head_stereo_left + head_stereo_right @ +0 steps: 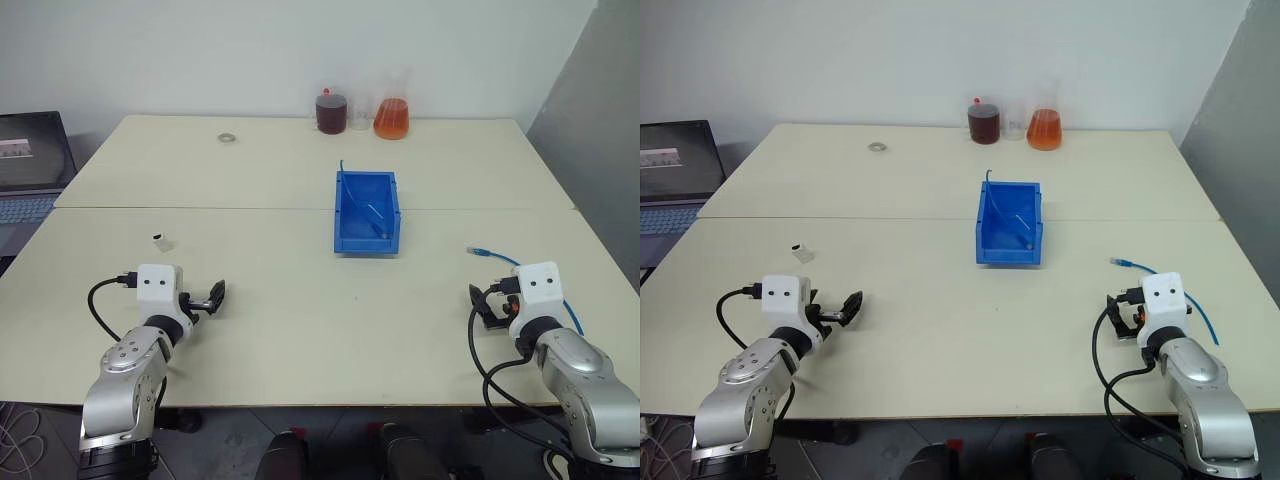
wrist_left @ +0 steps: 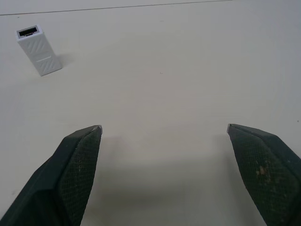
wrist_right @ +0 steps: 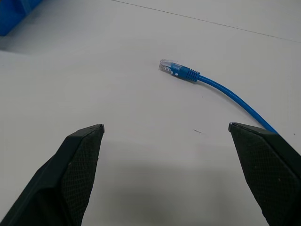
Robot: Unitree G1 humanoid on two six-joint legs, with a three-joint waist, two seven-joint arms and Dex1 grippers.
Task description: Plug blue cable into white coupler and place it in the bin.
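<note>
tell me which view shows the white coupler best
The left wrist view: the white coupler lies large ahead of the open left hand, its dark socket and ribbed face plain. In both eye views it is just a tiny white block on the table, ahead of the left arm. The right wrist view faces the blue cable.

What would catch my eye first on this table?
Probably the bright blue bin at the table's middle, with a cable already inside it. Then the flasks of dark red and orange liquid at the far edge, and a blue cable lying near the right claw.
</note>
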